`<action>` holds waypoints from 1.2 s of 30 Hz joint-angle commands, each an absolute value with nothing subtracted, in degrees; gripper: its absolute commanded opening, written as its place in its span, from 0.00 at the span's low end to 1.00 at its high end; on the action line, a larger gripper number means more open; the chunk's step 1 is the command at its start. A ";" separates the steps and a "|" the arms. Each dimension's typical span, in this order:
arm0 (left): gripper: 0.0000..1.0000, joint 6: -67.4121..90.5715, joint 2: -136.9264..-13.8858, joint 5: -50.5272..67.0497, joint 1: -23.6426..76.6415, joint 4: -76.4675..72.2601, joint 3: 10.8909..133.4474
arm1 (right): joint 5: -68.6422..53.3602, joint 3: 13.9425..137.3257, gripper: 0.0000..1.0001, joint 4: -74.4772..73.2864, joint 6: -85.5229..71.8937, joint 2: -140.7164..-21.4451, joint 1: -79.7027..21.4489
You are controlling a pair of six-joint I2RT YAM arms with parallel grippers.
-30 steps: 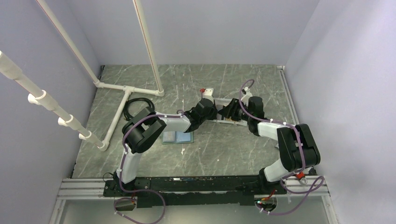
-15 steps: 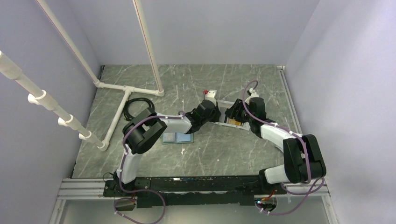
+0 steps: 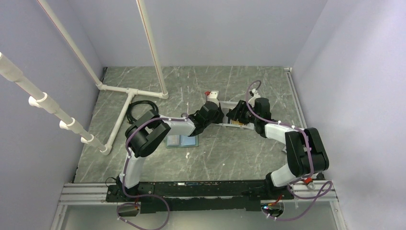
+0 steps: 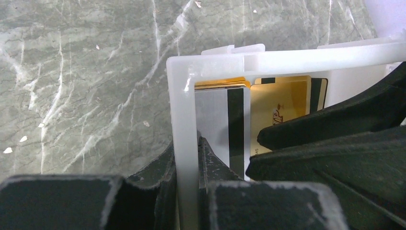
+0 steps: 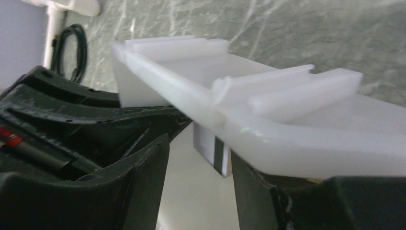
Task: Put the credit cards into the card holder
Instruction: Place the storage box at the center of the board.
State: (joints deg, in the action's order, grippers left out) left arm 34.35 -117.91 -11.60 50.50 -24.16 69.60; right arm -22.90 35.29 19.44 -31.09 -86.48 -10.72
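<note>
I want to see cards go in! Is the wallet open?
Open: the card holder lies spread flat, its light blue inside facing up.

Our right gripper (image 5: pixel 198 160) has its black fingers (image 5: pixel 143 191) apart, and between them we see a pale credit card (image 5: pixel 213 149) with a dark stripe, tucked under the tilted white plastic bin (image 5: pixel 287 129) rim; the left gripper (image 5: pixel 72 120) sits close at the bin's left end

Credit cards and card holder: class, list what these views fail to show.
Left wrist: gold card lower part covered by the right gripper.
Right wrist: only the pale card corner shows below the white bin.
Top external: cards partly hidden by the arms over the bin.
Top external: card holder slots too small.
</note>
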 commanded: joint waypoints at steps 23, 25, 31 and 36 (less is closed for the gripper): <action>0.16 39.90 -120.12 -2.02 53.94 1.43 91.49 | -9.04 44.35 0.65 -5.59 -31.55 -85.48 -11.05; 0.24 39.68 -120.84 -1.30 53.78 3.81 93.17 | -8.99 45.85 0.67 -7.78 -31.51 -86.65 -10.70; 0.46 39.67 -121.14 1.03 52.95 8.07 95.24 | -10.28 47.26 0.71 -10.28 -30.82 -87.70 -9.88; 0.64 39.89 -119.73 4.32 51.84 9.73 95.32 | -12.80 47.16 0.72 -10.55 -30.03 -88.09 -8.37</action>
